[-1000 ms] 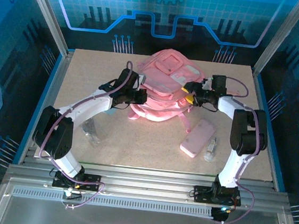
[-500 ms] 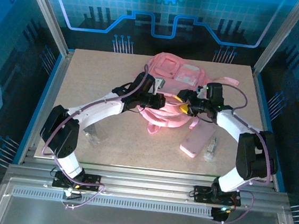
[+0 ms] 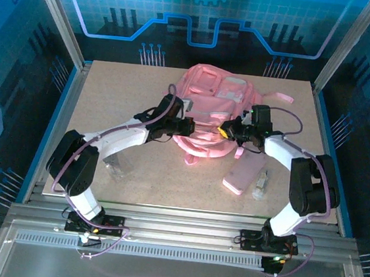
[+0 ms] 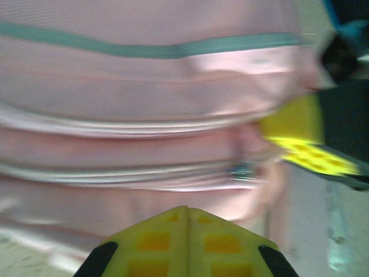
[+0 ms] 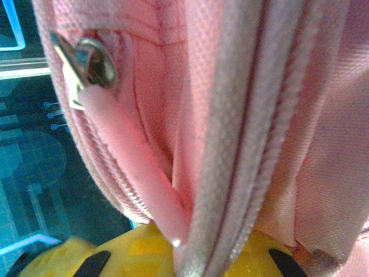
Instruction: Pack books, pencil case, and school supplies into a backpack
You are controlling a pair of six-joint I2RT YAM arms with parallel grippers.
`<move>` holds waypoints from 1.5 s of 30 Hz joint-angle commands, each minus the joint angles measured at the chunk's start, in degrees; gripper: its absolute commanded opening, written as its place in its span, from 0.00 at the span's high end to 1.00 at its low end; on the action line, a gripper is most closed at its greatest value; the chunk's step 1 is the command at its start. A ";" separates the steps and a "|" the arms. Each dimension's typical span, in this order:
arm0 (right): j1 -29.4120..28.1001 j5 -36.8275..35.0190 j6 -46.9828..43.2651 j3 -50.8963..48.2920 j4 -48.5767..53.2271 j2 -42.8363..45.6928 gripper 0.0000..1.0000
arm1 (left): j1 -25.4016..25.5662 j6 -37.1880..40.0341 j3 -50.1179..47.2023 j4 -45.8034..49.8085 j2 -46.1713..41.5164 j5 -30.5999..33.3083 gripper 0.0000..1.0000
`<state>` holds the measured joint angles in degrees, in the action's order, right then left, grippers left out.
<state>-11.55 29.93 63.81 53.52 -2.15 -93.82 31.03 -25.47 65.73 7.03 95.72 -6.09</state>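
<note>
Right jaws have snapped shut since a second ago, and the backpack (image 3: pixel 211 105) has shifted a little rightward.
Right jaws now clamp its zippered edge. Left jaws are pressed together at its near edge. The pencil case (image 3: pixel 244 171) lies on the bench (image 3: pixel 167 183), just beside the bag's near right corner.

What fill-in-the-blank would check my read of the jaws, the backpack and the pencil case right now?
1. The right gripper has its jaws ____ on a fold of the backpack.
2. The pencil case lies outside the backpack, on the robot's ____ side.
3. The small clear item lies on the table beside the ____.

Missing words: shut; right; pencil case.
</note>
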 commanded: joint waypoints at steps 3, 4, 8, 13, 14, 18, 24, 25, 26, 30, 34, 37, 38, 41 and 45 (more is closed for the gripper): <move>0.66 -1.42 -1.87 -0.69 -1.02 3.21 1.00 | -0.81 -3.71 -1.25 -4.52 0.99 0.46 1.00; 0.40 -1.19 -1.72 -0.61 -1.64 3.07 1.00 | -0.28 -4.31 -0.77 -4.61 1.10 -0.21 1.00; -0.91 1.04 -3.05 0.35 -3.74 1.82 1.00 | 2.60 -3.38 1.57 -4.35 0.80 0.13 0.80; -0.94 3.56 -8.76 3.33 -0.39 0.93 0.81 | 5.59 2.81 6.28 0.85 2.47 3.85 0.58; -0.94 3.40 -10.21 3.96 1.35 1.08 0.79 | 5.62 3.60 7.33 1.97 3.16 3.65 0.56; 0.25 1.46 -12.78 3.77 4.75 1.92 0.79 | 5.69 6.97 11.89 6.58 6.82 2.20 0.55; 2.10 1.33 -11.87 1.45 3.00 1.60 0.80 | 5.99 10.76 20.32 11.92 13.75 1.16 0.52; 2.10 1.48 -11.78 1.38 2.58 1.25 0.84 | 6.11 10.88 21.87 13.20 15.24 0.65 0.52; 2.15 1.80 -11.46 1.18 1.88 0.86 0.88 | 6.20 10.74 23.66 14.31 16.60 0.35 0.52; 1.80 3.15 -9.78 0.32 -2.38 -0.36 1.00 | 6.72 10.02 27.95 16.57 20.84 -1.40 0.49; 0.98 4.10 -9.82 0.17 -4.06 -1.04 1.00 | 6.85 8.87 30.47 17.03 23.45 -2.29 0.46; 0.78 4.92 -9.85 -0.22 -5.04 -1.10 1.00 | 6.85 8.67 33.40 19.24 25.94 -0.77 0.46; 0.74 5.18 -10.01 -0.38 -5.31 -0.97 1.00 | 6.72 8.81 34.55 19.94 26.95 -0.69 0.48; 0.57 5.79 -10.01 -1.09 -6.18 -0.48 1.00 | 6.69 8.33 37.54 22.56 30.10 0.55 0.70; 0.65 5.60 -10.75 -1.63 -5.70 0.63 1.00 | 6.77 7.49 38.24 23.88 31.15 1.06 0.99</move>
<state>-9.89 29.93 54.98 51.68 -4.14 -94.98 37.26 -17.89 102.94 30.63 123.96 -5.02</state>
